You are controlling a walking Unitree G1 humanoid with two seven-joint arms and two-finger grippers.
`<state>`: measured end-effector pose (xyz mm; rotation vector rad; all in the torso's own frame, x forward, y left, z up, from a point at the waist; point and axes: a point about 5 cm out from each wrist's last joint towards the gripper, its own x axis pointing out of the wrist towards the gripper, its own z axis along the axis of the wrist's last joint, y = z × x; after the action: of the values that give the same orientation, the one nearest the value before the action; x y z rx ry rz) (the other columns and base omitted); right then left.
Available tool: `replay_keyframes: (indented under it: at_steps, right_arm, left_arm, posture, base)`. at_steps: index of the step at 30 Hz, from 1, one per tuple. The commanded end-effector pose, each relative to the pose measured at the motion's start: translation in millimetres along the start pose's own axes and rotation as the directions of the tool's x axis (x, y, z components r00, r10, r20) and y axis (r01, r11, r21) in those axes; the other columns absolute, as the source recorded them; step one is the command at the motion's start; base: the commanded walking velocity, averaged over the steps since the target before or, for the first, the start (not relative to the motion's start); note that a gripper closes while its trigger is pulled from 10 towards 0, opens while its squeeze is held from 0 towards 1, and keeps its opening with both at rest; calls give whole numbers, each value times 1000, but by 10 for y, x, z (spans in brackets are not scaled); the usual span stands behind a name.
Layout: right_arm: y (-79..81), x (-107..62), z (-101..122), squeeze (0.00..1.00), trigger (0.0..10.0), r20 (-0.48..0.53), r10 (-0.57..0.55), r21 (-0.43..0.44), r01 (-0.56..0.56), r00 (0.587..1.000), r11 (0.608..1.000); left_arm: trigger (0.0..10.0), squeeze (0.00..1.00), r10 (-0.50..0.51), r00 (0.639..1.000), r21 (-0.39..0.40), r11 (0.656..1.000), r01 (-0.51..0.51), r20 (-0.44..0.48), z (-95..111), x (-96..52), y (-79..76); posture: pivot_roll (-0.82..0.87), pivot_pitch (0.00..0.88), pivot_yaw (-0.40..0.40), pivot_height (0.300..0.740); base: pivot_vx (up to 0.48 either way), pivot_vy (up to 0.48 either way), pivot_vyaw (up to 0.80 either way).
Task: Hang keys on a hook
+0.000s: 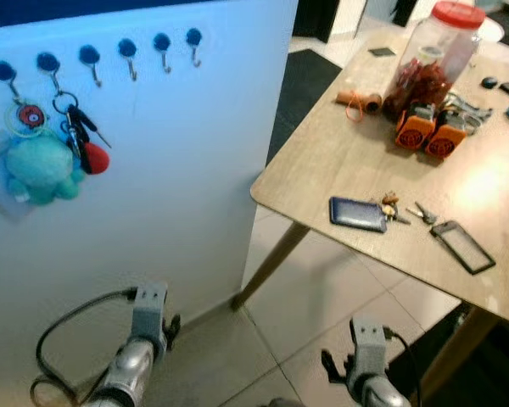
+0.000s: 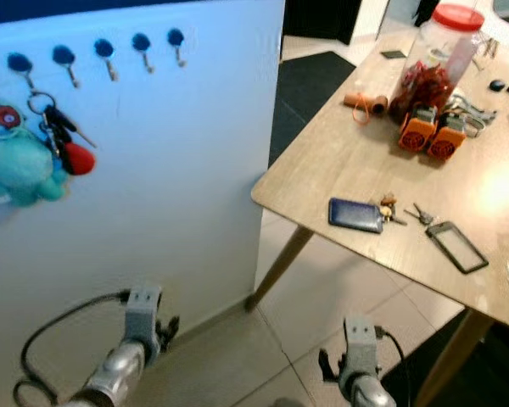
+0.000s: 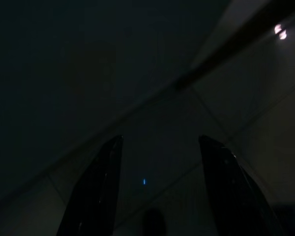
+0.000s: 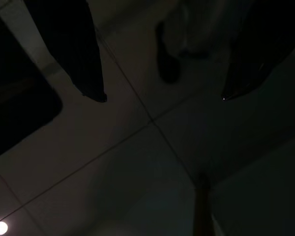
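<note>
Both arms are moving, jaws open over the floor; the keys [image 1: 400, 209] wait on the counter [image 1: 339, 161], right of the free hooks [image 1: 162, 46].

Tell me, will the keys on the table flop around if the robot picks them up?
Probably yes. The keys lie splayed loosely beside the blue wallet, so they would likely dangle and swing from the ring. They look small and thin, so probably light, and they lie flat on the wooden table, which may make them tricky to pinch.

Six blue hooks [image 1: 89, 56] on the panel, 2 w/ stuff hung. Desk [image 1: 339, 161]: 1 jar [image 1: 428, 59], 2 orange reels [image 1: 430, 134], 1 wallet [image 1: 357, 214], 2 key sets [image 1: 405, 211].
</note>
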<state>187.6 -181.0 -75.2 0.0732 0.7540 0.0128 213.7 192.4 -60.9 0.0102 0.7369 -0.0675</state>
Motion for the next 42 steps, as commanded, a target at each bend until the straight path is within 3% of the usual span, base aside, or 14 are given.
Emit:
replay_keyframes:
  at_steps: [1,23,35,42]
  right_arm:
    - [-43,-26,-64,0,10000,-26,-11,-4,11,1000,1000]
    - [-41,-23,-33,0,10000,-6,6,-47,-6,1000,999]
    - [-25,-38,-77,0,10000,-10,-10,-53,10,1000,999]
    - [30,-41,-103,0,10000,-13,3,-59,-3,1000,998]
  left_arm:
    - [10000,0,8,1000,23,1000,-8,-6,18,5,24]
    - [10000,0,-8,1000,-8,1000,9,13,19,9,-38]
    - [10000,0,-13,999,-6,1000,13,31,79,24,-31]
    - [10000,0,0,999,-13,1000,0,33,104,30,-10]
  posture:
    - [38,70,-24,740]
    - [22,88,-33,740]
    - [35,91,-16,740]
    - [51,98,-17,740]
  base:
    - [0,0,-800]
    - [0,0,-800]
    - [0,0,0]
    - [0,-404,0]
